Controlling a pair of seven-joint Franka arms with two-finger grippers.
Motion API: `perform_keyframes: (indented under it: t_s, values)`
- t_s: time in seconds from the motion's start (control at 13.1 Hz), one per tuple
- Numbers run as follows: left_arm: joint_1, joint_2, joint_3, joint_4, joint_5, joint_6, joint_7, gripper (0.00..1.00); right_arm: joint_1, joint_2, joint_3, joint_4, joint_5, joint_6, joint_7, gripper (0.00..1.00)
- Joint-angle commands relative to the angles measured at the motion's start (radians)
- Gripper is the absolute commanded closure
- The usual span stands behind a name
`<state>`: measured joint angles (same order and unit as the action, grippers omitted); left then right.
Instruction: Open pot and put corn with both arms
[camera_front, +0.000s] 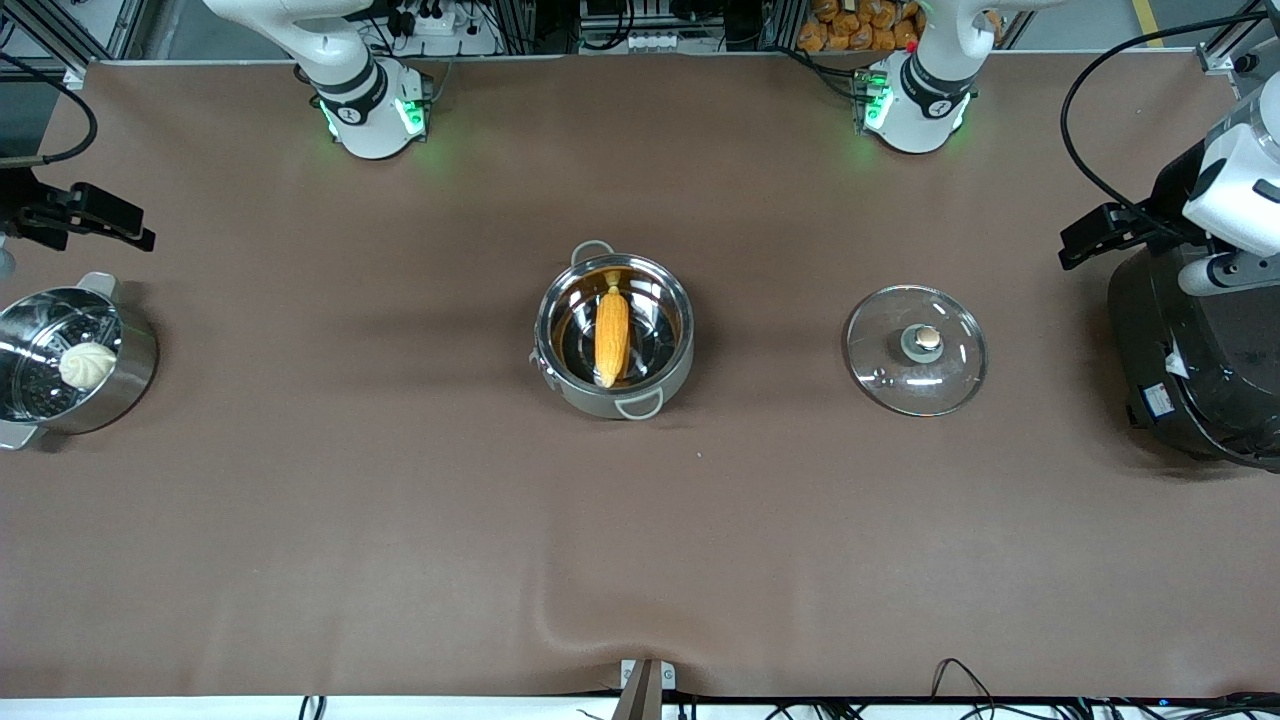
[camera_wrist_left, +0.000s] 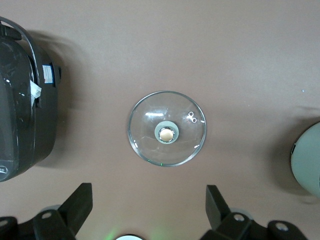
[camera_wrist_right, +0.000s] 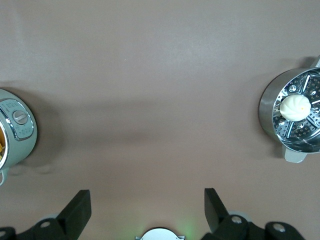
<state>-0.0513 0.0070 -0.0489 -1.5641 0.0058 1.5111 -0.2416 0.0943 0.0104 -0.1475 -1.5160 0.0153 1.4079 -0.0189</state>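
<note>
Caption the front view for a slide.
Corn lies in the open pot; glass lid rests on the table beside it.

Even overhead light keeps the brown table (camera_front: 300, 520) bright and sharp; soft shadows hug the pot (camera_front: 614, 334), and the lid (camera_front: 916, 349) shows small glints.

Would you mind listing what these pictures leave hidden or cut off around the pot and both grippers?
- Pot: the corn hides part of its floor in the front view; wrist views cut it at their edges.
- Left gripper, right gripper: bodies cut off by the wrist views' edges.
- Rice cooker: cropped by the front view's edge.
</note>
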Motion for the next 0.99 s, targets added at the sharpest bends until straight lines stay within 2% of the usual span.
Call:
perform_keyframes:
  t_s: [0.0, 0.92]
  values:
    - [0.01, -0.004, -0.011, 0.013, 0.006, -0.022, 0.013, 0.0, 0.002, -0.007, 0.0, 0.0, -0.005, -0.006, 0.017, 0.0]
    - [0.011, -0.004, -0.008, 0.03, 0.009, -0.037, 0.022, 0.0, 0.002, -0.004, 0.002, -0.003, 0.002, -0.004, 0.017, 0.0]
